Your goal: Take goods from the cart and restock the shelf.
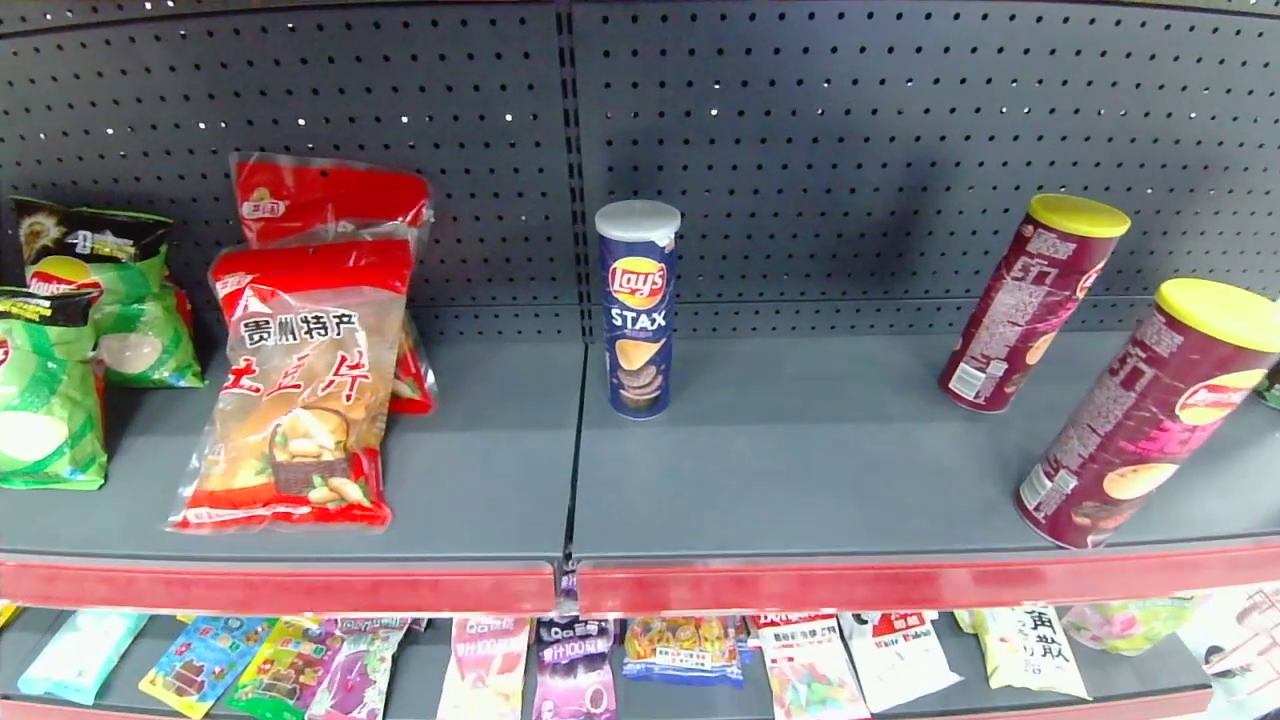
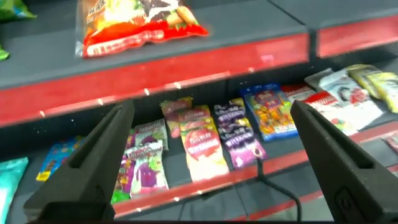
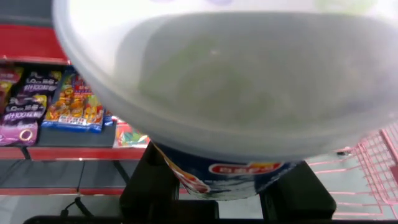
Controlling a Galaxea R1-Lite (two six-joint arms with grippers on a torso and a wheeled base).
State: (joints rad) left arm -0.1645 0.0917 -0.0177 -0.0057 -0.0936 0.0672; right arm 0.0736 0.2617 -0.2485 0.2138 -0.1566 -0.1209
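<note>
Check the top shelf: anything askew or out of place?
The front red potato chip bag stands near the shelf edge, tilted slightly back. The maroon cans, rear and front, seem to lean, possibly lens distortion.

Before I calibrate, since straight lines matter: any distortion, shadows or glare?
Head view: the red shelf edge bows and the purple cans lean outward, lens distortion; shadow on the pegboard. Left wrist view: glare on the red strip. Right wrist view: blue can's lid bulges.
</note>
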